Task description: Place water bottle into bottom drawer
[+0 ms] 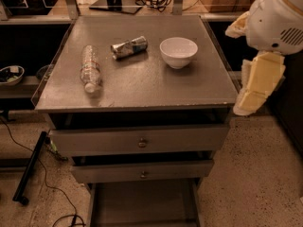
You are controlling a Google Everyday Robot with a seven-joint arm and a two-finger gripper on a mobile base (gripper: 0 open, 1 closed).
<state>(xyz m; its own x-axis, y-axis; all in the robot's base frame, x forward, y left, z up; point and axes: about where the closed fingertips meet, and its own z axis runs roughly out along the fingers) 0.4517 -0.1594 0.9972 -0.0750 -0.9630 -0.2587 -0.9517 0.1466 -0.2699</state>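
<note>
My gripper hangs beyond the right edge of the cabinet top — clenched or slack, I can't make out — well apart from the water bottle, lying on its side at the top's left, cap toward the front, with the bottom drawer pulled out below.

Dim, warm amber light from overhead. Gripper hangs at the right edge, beside the cabinet top, and is brightly lit. Left of it there is a soft sheen on the metal and a short shadow under the bowl. Below-left of it the drawer gaps go black.
</note>
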